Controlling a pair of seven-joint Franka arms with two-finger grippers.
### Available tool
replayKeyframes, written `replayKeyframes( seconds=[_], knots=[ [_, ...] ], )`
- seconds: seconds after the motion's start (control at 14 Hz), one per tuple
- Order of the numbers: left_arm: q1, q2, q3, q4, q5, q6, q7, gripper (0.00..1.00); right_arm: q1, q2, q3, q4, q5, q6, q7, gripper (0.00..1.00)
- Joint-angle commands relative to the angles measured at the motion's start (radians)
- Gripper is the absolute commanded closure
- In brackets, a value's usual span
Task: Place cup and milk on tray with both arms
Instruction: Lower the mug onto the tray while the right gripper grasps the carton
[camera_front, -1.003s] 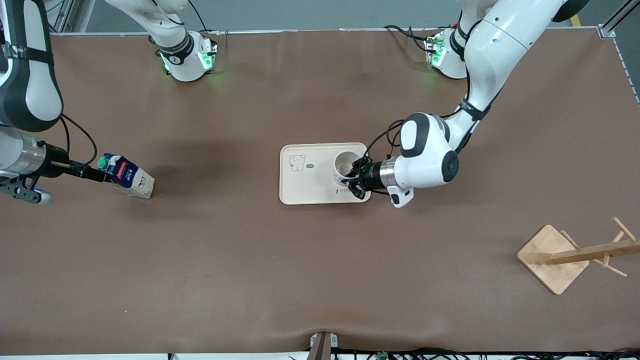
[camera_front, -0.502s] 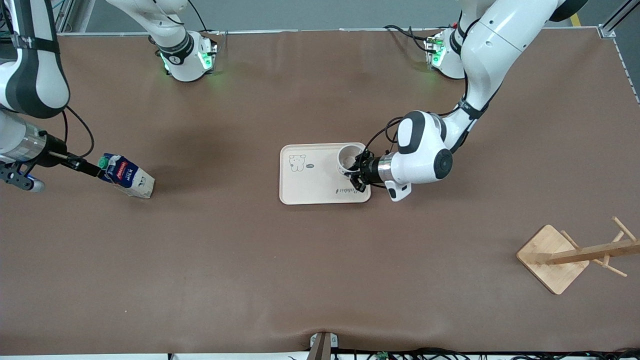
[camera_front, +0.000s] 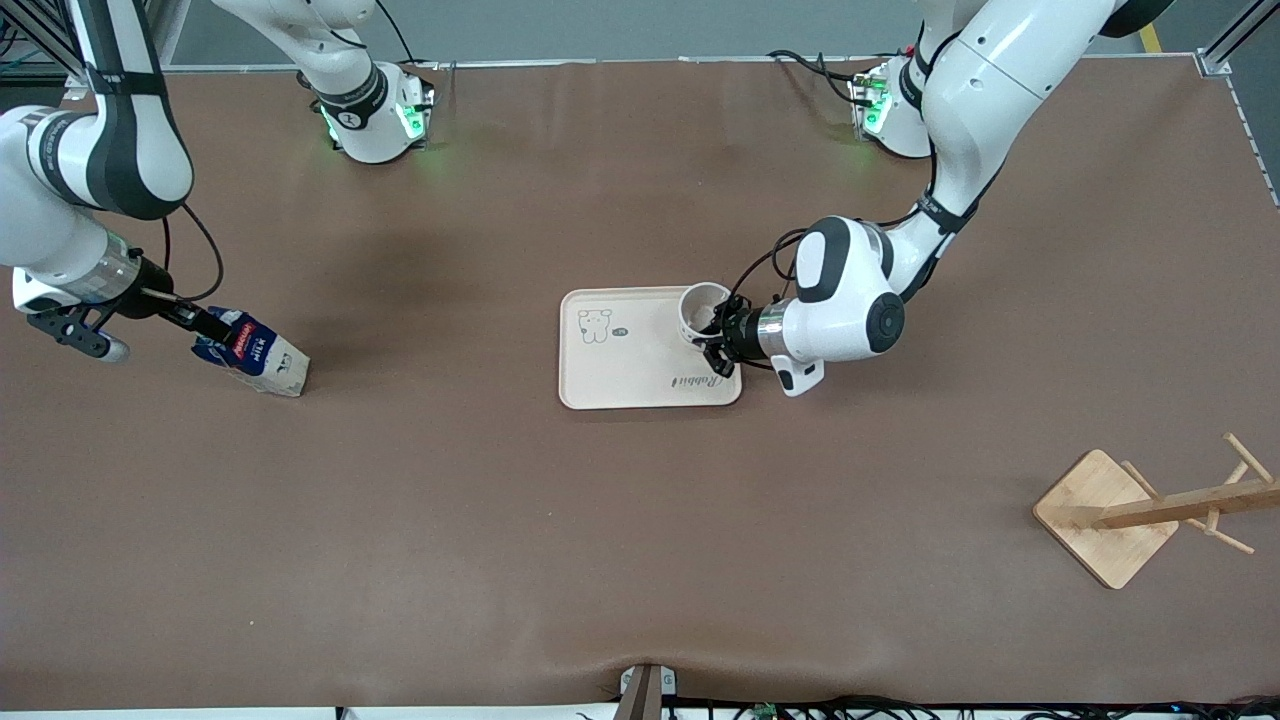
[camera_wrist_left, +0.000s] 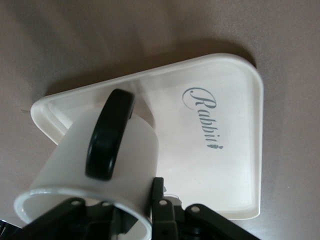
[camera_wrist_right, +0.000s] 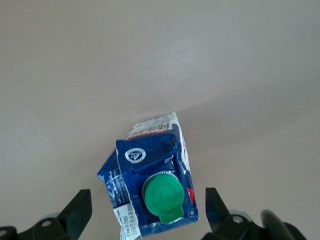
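On tray corner nearest left base: cup pinched at rim by my left gripper | right gripper spread around milk at right arm's end | judgement: close squarely below cap, lift straight.

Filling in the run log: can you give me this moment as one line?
left gripper: shut on cup, over tray | right gripper: open, astride milk on table | milk not yet on tray
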Motion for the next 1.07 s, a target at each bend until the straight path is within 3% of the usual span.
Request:
replayKeyframes(
  seconds=[0.0, 0.07, 0.5, 1.0],
  knots=[
    [0.000, -0.035, 0.006, -0.023, 0.012, 0.011, -0.015, 0.38, 0.006, -0.036, 0.010, -0.057, -0.018, 0.013, 0.006, 0.00],
    [0.003, -0.035, 0.006, -0.019, 0.012, 0.011, -0.015, 0.00, 0.006, -0.039, 0.010, -0.063, -0.018, 0.016, 0.003, 0.00],
    [0.009, -0.100, 0.009, 0.037, 0.015, -0.036, -0.110, 0.00, 0.000, -0.028, 0.008, -0.064, -0.018, 0.076, -0.075, 0.00],
    [0.135, -0.190, 0.016, 0.206, 0.076, -0.389, -0.134, 0.00, -0.014, -0.013, 0.008, -0.112, -0.018, 0.188, -0.224, 0.00]
  ],
)
